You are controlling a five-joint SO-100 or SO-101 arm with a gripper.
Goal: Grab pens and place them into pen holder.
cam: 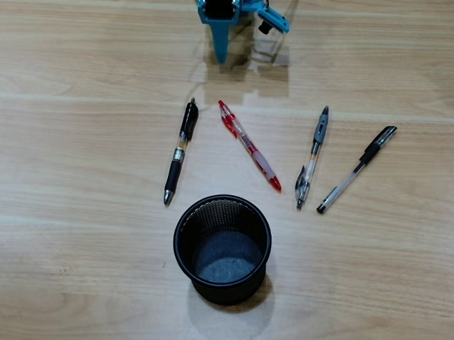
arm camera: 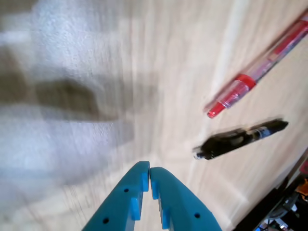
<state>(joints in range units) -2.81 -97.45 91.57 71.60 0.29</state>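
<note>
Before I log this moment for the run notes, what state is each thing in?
claw: shut, empty
black pen: lying on table
red pen: lying on table
grey-clear pen: lying on table
clear stick pen: lying on table
pen holder: upright, empty

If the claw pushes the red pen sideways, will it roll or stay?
The red pen has a slim round barrel and lies flat on smooth wood, so it will probably roll a little. Its clip, if it has one, might stop it; I cannot see one. It looks rigid and light. The claw is shut now.
</note>
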